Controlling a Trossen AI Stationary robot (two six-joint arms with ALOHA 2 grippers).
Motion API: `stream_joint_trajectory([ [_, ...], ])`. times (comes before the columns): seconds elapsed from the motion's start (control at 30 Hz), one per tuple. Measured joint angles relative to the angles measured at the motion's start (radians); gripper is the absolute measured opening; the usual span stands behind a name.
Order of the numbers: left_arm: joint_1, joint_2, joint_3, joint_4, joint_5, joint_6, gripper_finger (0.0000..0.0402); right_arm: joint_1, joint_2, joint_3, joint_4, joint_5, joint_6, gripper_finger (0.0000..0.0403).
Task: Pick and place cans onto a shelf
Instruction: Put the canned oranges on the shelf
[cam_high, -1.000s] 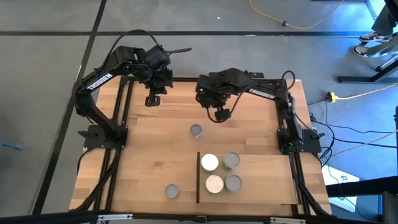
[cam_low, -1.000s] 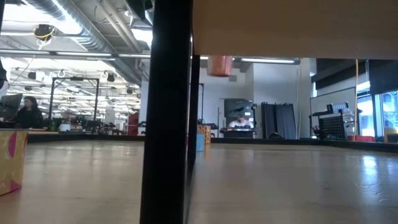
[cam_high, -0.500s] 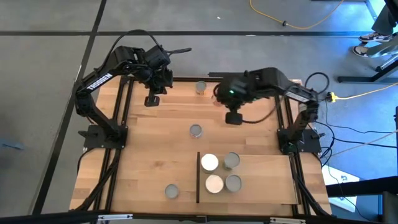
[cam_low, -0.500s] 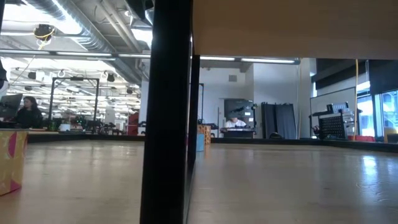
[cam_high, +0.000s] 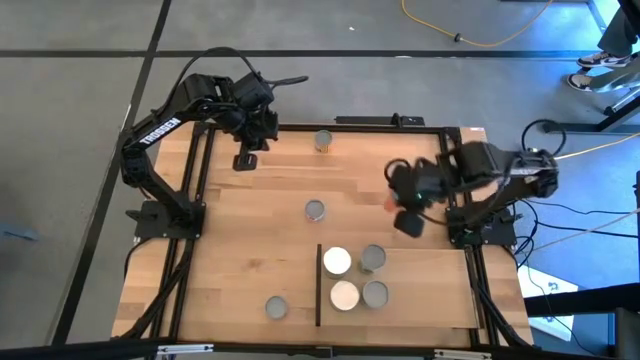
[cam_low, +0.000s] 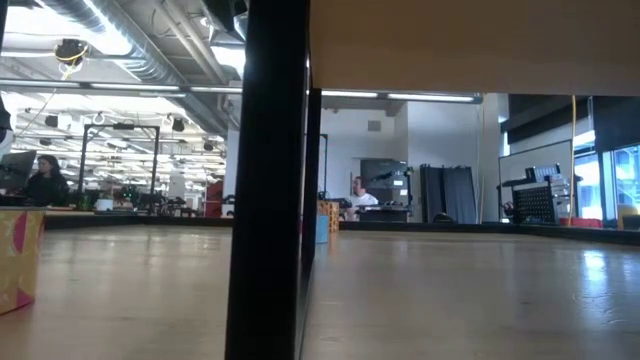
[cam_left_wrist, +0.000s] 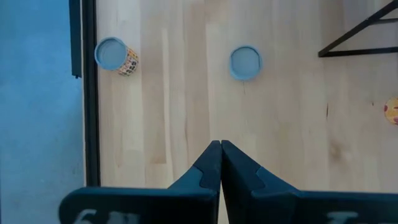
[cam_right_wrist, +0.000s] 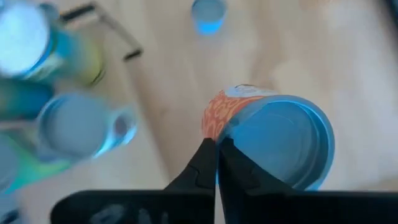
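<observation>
Light-wood table (cam_high: 250, 240) with a black frame, seen from above, grey floor around it. At table-top height a thick dark post (cam_low: 268, 200) fills the near view. Behind it is a large lit room, with a person seated at far left (cam_low: 45, 182) and another farther back near the middle (cam_low: 358, 190).

- Shelf (cam_high: 430, 290): flat pale board raised above the near right part of the table, with a thin dark strip (cam_high: 318, 285) along its left short edge.
- Four cans on the shelf, in a tight square just right of the strip. Two are white-topped (cam_high: 337, 262) (cam_high: 345, 295) and two grey-topped (cam_high: 372, 258) (cam_high: 375, 293).
- Three cans off the shelf, upright on the bare table: one near the far edge (cam_high: 322, 140), one mid-table (cam_high: 315, 210), and one near the front (cam_high: 275, 307), just left of the strip.
- Left claw (cam_high: 245, 161): over the far left corner of the table, well apart from every can. Its fingers are pressed together with nothing between them (cam_left_wrist: 221, 149). Two round can tops (cam_left_wrist: 112, 54) (cam_left_wrist: 245, 62) lie ahead of it on the wood.
- Right claw (cam_high: 409, 224): over the right side of the table, just beyond the shelf's far edge. Its fingers are together (cam_right_wrist: 217, 155).
- An orange-sided can (cam_right_wrist: 273, 140) shows large right past the right claw's fingertips. Cannot tell whether it touches them. Blurred can tops sit to one side in that view.
</observation>
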Motion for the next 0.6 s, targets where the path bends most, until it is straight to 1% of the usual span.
stream_joint_trajectory([
  [0.17, 0.017, 0.000, 0.000, 0.022, 0.001, 0.000, 0.0000, 0.126, -0.035, -0.093, 0.002, -0.111, 0.188, 0.0002],
  [0.37, 0.055, 0.000, 0.000, 0.065, 0.001, 0.000, 0.0000, 0.263, -0.019, -0.119, 0.020, -0.263, 0.424, 0.0002],
  [0.43, 0.070, 0.000, 0.000, 0.068, 0.000, 0.000, 0.0000, 0.300, -0.011, -0.119, 0.067, -0.284, 0.494, 0.0002],
  [0.6, 0.105, 0.000, 0.000, 0.074, 0.000, 0.000, 0.0000, 0.370, 0.034, -0.119, 0.208, -0.284, 0.640, 0.0002],
])
